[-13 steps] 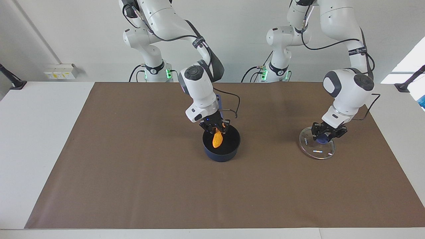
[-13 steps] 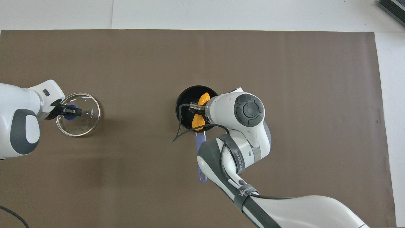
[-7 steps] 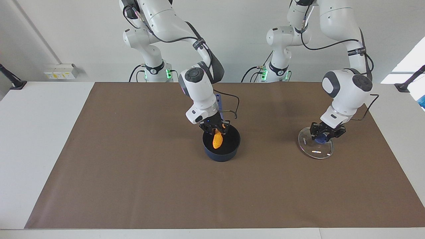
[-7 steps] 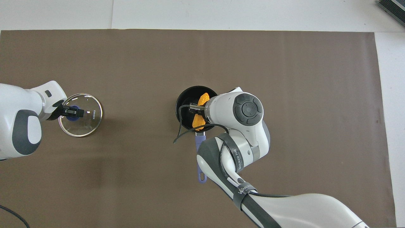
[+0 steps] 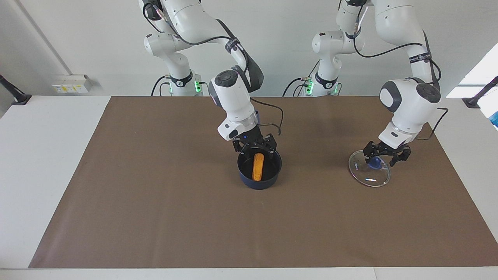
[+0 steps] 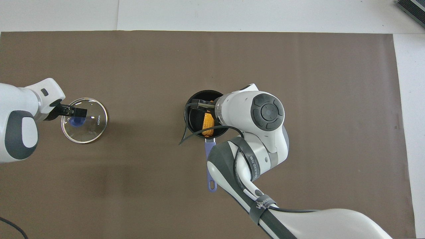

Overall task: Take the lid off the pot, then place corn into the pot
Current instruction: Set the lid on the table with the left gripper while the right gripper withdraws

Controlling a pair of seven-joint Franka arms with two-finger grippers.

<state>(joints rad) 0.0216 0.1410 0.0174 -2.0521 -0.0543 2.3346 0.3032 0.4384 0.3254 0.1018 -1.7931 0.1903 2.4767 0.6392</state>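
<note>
The dark blue pot (image 5: 260, 182) stands in the middle of the mat, its light blue handle (image 6: 211, 166) pointing toward the robots. The orange-yellow corn (image 5: 258, 166) lies inside the pot; it also shows in the overhead view (image 6: 208, 122). My right gripper (image 5: 255, 148) is open just above the pot's rim, clear of the corn. The glass lid (image 5: 369, 175) lies flat on the mat toward the left arm's end, with its blue knob (image 5: 374, 163) showing. My left gripper (image 5: 385, 154) is open just above the knob. The lid (image 6: 89, 127) also shows in the overhead view.
A brown mat (image 5: 155, 202) covers the table. A white strip of table (image 5: 39, 175) lies at the right arm's end. The right arm's cable (image 6: 191, 132) loops over the pot.
My right gripper opened and rose a little; the corn dropped and now lies in the pot. My left gripper opened, let go of the lid's knob and lifted slightly.
</note>
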